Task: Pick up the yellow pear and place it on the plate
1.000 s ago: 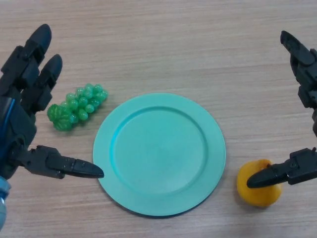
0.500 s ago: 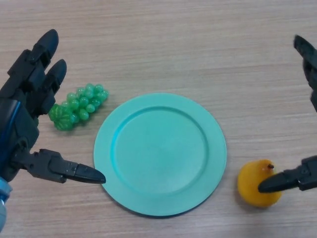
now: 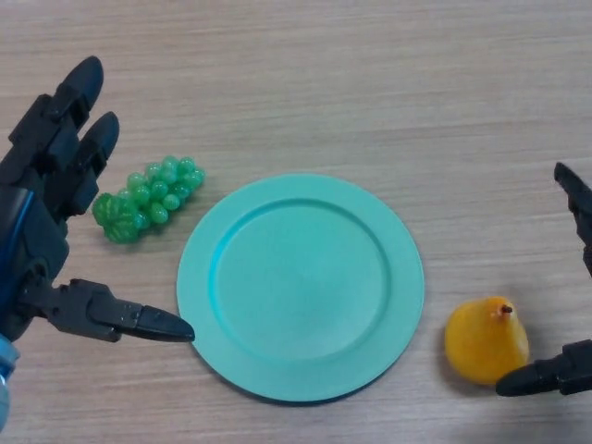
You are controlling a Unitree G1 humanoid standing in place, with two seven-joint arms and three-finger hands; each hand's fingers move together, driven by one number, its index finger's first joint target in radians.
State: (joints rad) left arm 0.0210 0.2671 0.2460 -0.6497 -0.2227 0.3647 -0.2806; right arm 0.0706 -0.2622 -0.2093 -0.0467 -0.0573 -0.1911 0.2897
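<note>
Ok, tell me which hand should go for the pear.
The right hand. Its open fingers are beside the yellow pear on the plate's right side. The left hand sits open beyond the plate's opposite edge, beside the green grapes.

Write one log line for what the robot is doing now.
pear: on table, right of plate | plate: empty | right hand: open beside pear | left hand: open, idle
</note>
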